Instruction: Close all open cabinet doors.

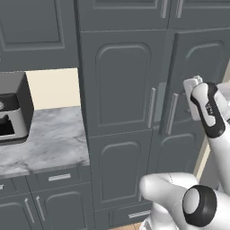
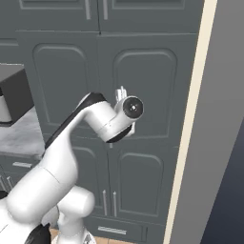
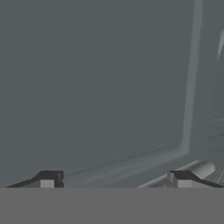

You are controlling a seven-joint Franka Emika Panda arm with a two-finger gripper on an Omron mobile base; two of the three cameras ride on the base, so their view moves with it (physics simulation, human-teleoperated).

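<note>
Gripper (image 3: 114, 179) is up close against a dark slate-grey cabinet door (image 1: 193, 81) — in the hand view its two dark fingertips (image 3: 48, 179) stand well apart w/ nothing between them, so jaws spread, not pinching anything. Behind the tips: flat door face w/ a recessed panel edge running up the right and along the bottom, plus a silver bar handle (image 3: 199, 169) just beside the right tip. In the left base view the arm rises from lower right, wrist at the right-hand upper door of the tall cabinet; that door sits slightly ajar — its left edge stands out from the neighbouring door (image 1: 121, 85), a lighter gap showing between the two vertical handles (image 1: 152, 108). The neighbouring arch-panel door looks flush, as do the two lower doors (image 1: 119, 170) below. Drawer front (image 1: 59, 177) w/ horizontal handle under the marble counter (image 1: 49, 139) at left; a dark appliance (image 1: 13, 108) stands on the counter near the left edge. In the right base view the hand (image 2: 123, 102) is at the seam between the two upper arch doors, touching or nearly so — can't tell which. Cream wall edge (image 2: 190, 133) runs just right of the cabinet.
</note>
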